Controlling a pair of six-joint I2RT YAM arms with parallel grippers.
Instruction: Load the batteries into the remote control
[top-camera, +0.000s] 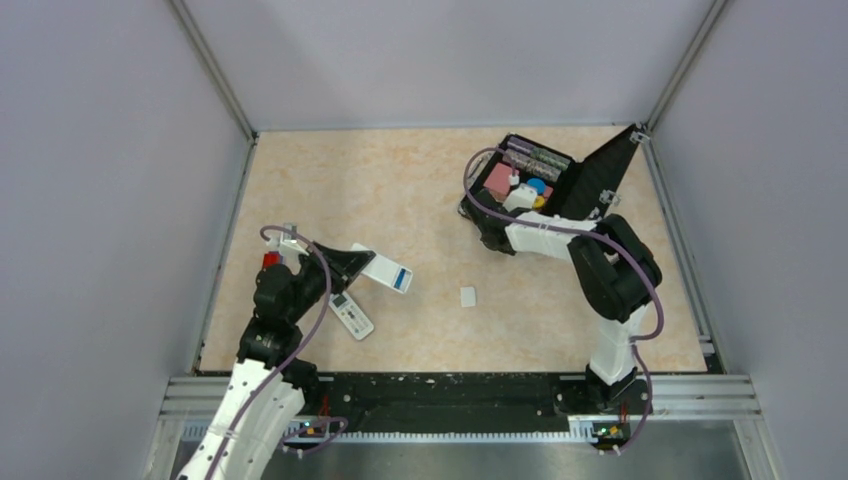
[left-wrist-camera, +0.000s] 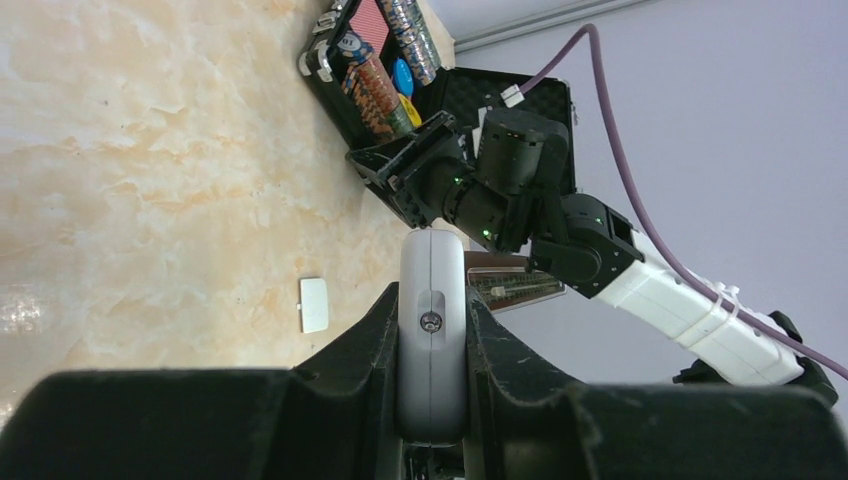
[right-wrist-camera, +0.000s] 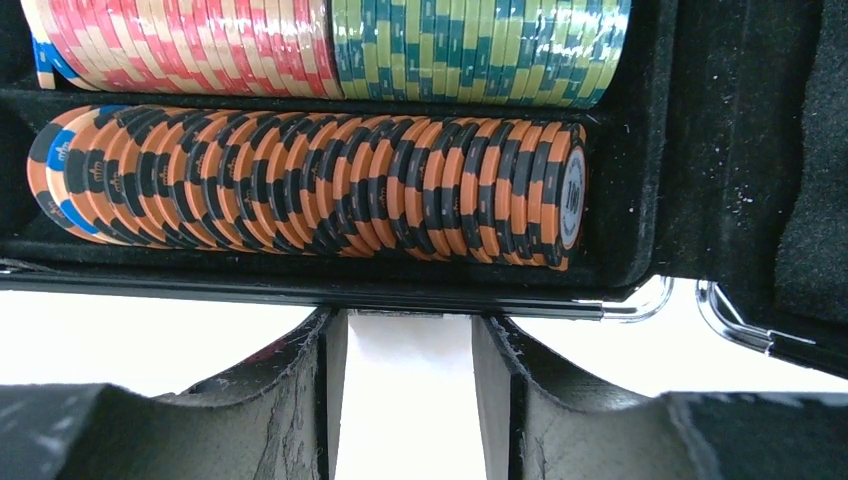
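Gripping a white display remote (top-camera: 388, 273) edge-on: left gripper (left-wrist-camera: 432, 300), fingers (left-wrist-camera: 372, 335) pressed against both flat faces, well left of the black case (top-camera: 600, 170). Right gripper (right-wrist-camera: 410, 330) sits at the case's front rim. Its fingers (right-wrist-camera: 300, 390) are parted around a bright white strip, and I cannot tell whether that strip is a held item or the overexposed surface below, so its grip is undetermined. Case stands open, lid tilted back to the right. Nearest the right fingers, one compartment holds a full row of orange-and-black chips (right-wrist-camera: 320, 190) on edge. The compartment behind holds red-and-white chips (right-wrist-camera: 180, 40) beside green chips (right-wrist-camera: 480, 45). The top view also shows a pink block (top-camera: 498, 180) and a round blue chip (top-camera: 537, 185) inside the case. The remote control (top-camera: 351, 315) lies button-face up on the table (top-camera: 400, 180), free of both grippers, well left of the case and nearer the arm bases. A small white rectangular piece (top-camera: 468, 297) lies between it and the case.
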